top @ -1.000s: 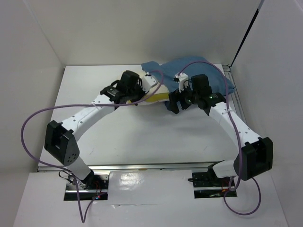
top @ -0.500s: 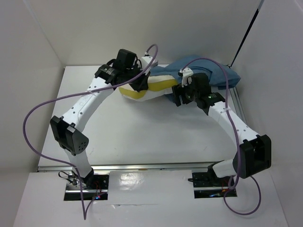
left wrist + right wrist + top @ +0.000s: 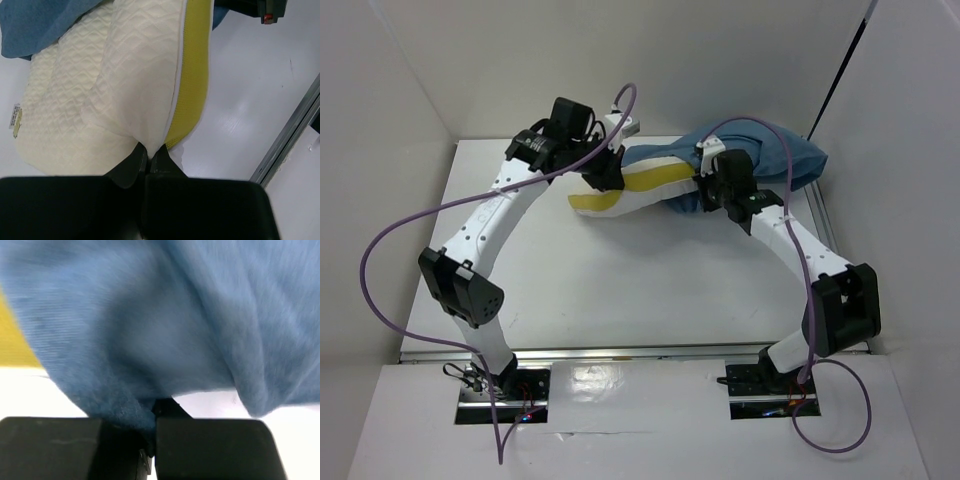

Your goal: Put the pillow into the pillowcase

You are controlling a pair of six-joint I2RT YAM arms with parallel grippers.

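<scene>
Left pincer (image 3: 603,176) pinches the pillow's (image 3: 638,186) left end; its long axis points right toward the pillowcase (image 3: 775,155) (upper right), its edge pinched by the right pincer (image 3: 712,192).

Your left arm (image 3: 485,215) comes up from its base at the near edge, kicks its elbow out to the left, then runs far forward and inward. The wrist is bent so the left gripper (image 3: 148,151) points back down toward the middle. Its jaws are pinched tight on the edge of the pillow (image 3: 125,75). Your right arm (image 3: 798,246) roughly mirrors that, elbow out to the right and forearm angling forward and inward. The right gripper (image 3: 152,409) is closed too, with a fold of the pillowcase (image 3: 175,315) nipped between its fingers. The two wrists sit near each other, not touching.
</scene>
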